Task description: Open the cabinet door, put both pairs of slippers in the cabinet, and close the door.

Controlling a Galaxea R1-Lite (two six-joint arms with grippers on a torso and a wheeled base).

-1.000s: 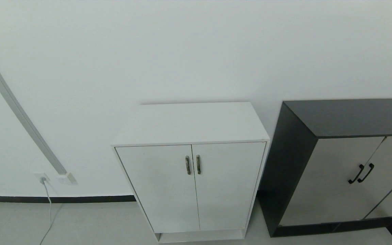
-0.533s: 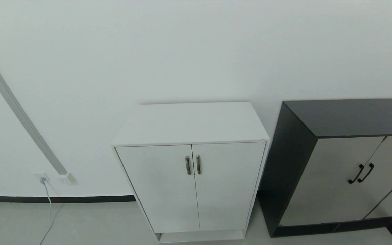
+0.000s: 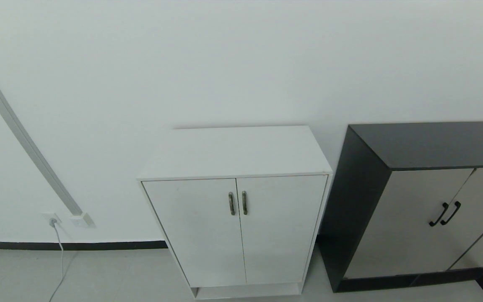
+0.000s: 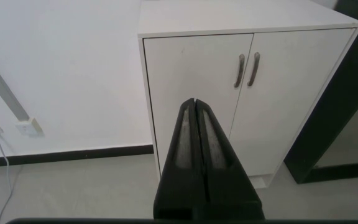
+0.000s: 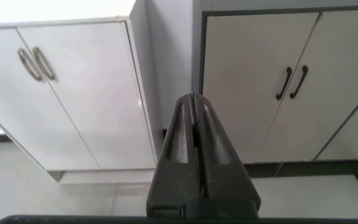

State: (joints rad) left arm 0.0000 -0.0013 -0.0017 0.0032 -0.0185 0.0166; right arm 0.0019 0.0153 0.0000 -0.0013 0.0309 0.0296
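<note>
White cabinet (image 3: 233, 153): I see it standing on the floor (image 3: 99, 272) against the wall, near the middle of my head view.
White cabinet doors: the left door (image 3: 195, 230) and right door (image 3: 281, 226) are both fully shut, flush with the front edge.
Door handles: two upright metal handles (image 3: 237, 203) sit side by side at the centre seam, one on each door.
White cabinet contents: hidden behind the shut doors; I cannot tell what is inside.
Dark cabinet (image 3: 359, 201): just beside the white one on its right, with grey doors and black handles (image 3: 445, 214), also shut.
Left end effector (image 4: 195, 102): fingers pressed together with nothing between them; it hangs in front of the white cabinet's left door, well apart from it.
Right end effector (image 5: 194, 96): fingers likewise pressed together and empty, facing the gap between the two cabinets, touching neither.
Wall socket (image 3: 51, 219): low on the wall to the left, with a grey cable (image 3: 60, 251) running down to the floor.
</note>
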